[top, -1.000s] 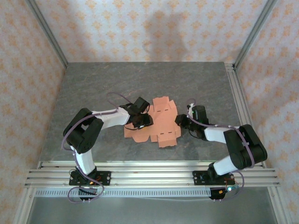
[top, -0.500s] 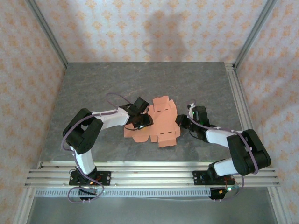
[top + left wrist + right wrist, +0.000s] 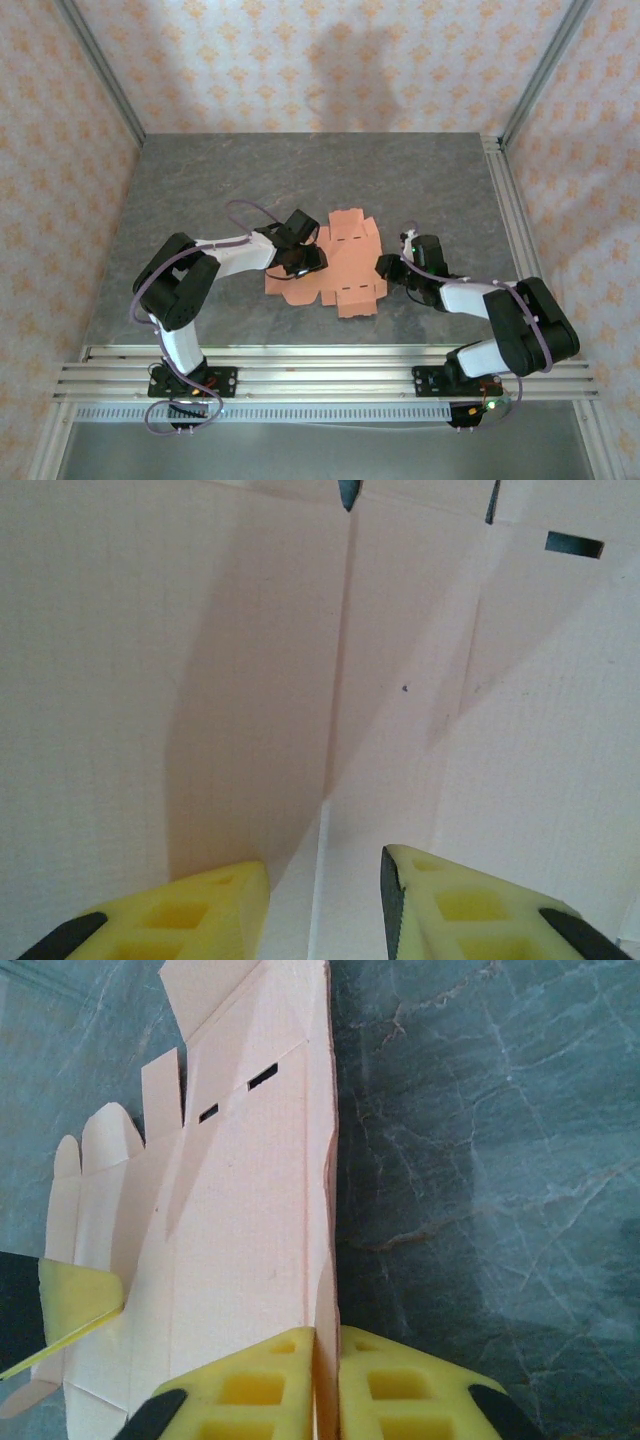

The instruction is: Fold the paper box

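The paper box (image 3: 340, 262) is a flat salmon-orange die-cut sheet with flaps and slots, lying at the table's middle between my two arms. My left gripper (image 3: 312, 256) is low over the sheet's left half. In the left wrist view its yellow fingers (image 3: 225, 900) stand apart, astride a raised crease of the card (image 3: 200, 660), and neither pad touches it. My right gripper (image 3: 386, 265) is at the sheet's right edge. In the right wrist view it (image 3: 327, 1332) is shut on the thin upturned edge strip of the card (image 3: 240, 1220).
The grey marbled table (image 3: 400, 180) has open surface behind and to both sides of the sheet. Aluminium rails run along the right side (image 3: 508, 220) and the near edge (image 3: 320, 365). Patterned walls enclose the back and sides.
My right gripper has slid a little toward the near edge while holding the card's right edge, and its elbow has dropped. The left arm has hardly moved.
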Robot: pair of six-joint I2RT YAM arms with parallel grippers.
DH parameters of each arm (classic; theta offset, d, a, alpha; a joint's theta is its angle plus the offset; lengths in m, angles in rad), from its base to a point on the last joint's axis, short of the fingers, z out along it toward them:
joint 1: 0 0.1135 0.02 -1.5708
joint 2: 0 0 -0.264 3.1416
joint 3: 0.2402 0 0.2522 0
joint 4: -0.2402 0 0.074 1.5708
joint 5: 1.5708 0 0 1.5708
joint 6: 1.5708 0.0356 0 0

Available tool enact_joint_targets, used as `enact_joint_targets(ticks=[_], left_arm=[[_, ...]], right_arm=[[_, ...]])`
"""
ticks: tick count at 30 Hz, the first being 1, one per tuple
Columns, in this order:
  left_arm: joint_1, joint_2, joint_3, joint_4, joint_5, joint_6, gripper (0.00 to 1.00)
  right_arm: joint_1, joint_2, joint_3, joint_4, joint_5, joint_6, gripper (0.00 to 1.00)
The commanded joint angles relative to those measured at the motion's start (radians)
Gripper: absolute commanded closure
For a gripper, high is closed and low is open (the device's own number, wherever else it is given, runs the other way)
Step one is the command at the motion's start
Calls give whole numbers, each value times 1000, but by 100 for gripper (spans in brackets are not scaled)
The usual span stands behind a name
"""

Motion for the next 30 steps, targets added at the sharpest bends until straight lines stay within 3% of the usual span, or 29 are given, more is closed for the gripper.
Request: enact_joint_targets(ticks=[1,6,11,17,21,30], left_arm=[[2,-7,-34,-51,-29,-13,62],[0,-7,-33,-42,-26,-17,62],[0,-10,-38,-42,-27,-19,62],[0,-18,-38,-51,-29,-14,62],[1,-31,-33,-55,-37,-10,61],[25,-252,-4,-187,-229,58,30]], right_arm=[[5,3,-16,52,1,6,89],[5,15,-16,71,-13,9,83],[5,39,-15,90,-17,12,83],[5,45,-7,85,-17,18,100],[6,8,26,-20,34,-4,100],[104,-27,255,-502,341,-231,100]])
